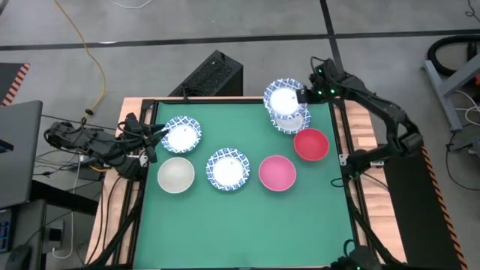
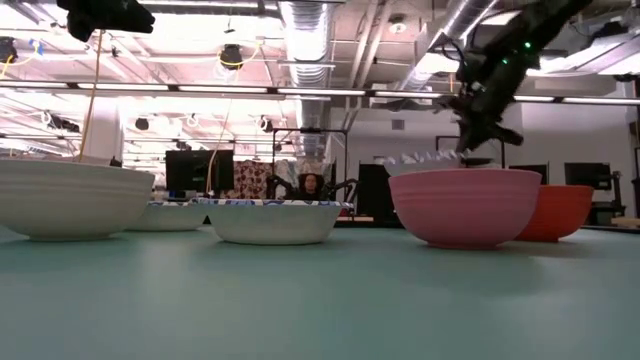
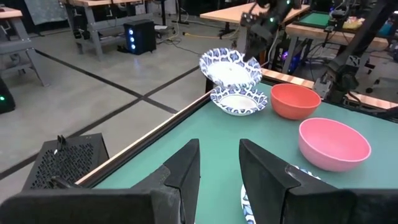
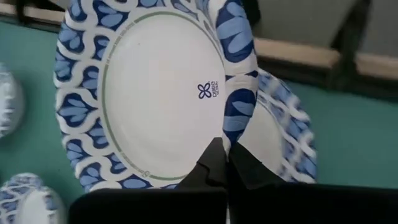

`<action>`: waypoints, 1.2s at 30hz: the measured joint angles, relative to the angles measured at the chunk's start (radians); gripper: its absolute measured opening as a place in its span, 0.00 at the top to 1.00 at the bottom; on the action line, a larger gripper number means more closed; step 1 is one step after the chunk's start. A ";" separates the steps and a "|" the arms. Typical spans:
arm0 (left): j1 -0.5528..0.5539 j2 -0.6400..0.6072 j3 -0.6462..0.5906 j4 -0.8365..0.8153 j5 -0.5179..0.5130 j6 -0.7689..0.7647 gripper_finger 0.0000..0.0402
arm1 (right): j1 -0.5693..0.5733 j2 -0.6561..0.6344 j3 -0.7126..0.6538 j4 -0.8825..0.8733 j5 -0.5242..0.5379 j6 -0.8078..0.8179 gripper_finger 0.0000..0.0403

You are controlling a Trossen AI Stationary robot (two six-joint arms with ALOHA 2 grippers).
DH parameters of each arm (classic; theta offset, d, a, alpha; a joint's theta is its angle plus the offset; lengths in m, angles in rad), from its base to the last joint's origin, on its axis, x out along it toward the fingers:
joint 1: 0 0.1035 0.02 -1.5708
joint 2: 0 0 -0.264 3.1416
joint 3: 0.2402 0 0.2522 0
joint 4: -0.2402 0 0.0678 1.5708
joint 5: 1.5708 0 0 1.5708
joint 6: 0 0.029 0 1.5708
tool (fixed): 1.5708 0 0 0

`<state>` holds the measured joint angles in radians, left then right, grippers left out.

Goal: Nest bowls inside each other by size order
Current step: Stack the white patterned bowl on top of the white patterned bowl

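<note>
My right gripper (image 1: pixel 302 96) at the far right of the table is shut on a white bowl with a blue patterned rim (image 1: pixel 281 96). That bowl hangs above a second patterned bowl (image 1: pixel 294 121), which rests on the green mat. A red bowl (image 1: pixel 311 145) and a pink bowl (image 1: pixel 277 172) stand nearer. Another patterned bowl (image 1: pixel 228 169), an off-white bowl (image 1: pixel 176 175) and one more patterned bowl (image 1: pixel 182 135) sit to the left. My left gripper (image 3: pixel 221 177) waits open over the table's left edge, holding nothing. My right gripper pinches the patterned bowl's rim (image 4: pixel 239 134) between its two fingers, on the side toward the table's right edge. The fingers slant down from the right. The bowl is lifted clear and tilted, over the patterned bowl (image 3: pixel 238 102) that lies on the mat.
A raised frame (image 1: pixel 341 161) edges the mat. A black box (image 1: pixel 214 75) stands on the floor beyond the far edge. The near half of the mat (image 1: pixel 247 232) is bare green surface. Cables trail at the left arm's base (image 1: pixel 75 139).
</note>
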<state>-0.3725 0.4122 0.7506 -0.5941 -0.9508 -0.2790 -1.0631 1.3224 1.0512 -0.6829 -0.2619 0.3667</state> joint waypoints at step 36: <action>0.000 0.000 0.000 0.000 -0.003 -0.040 0.75 | -0.103 0.175 -0.176 0.140 -0.040 -0.028 0.87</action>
<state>-0.3721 0.4125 0.7502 -0.5938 -0.9535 -0.3195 -1.1657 1.4971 0.8753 -0.5424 -0.3021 0.3389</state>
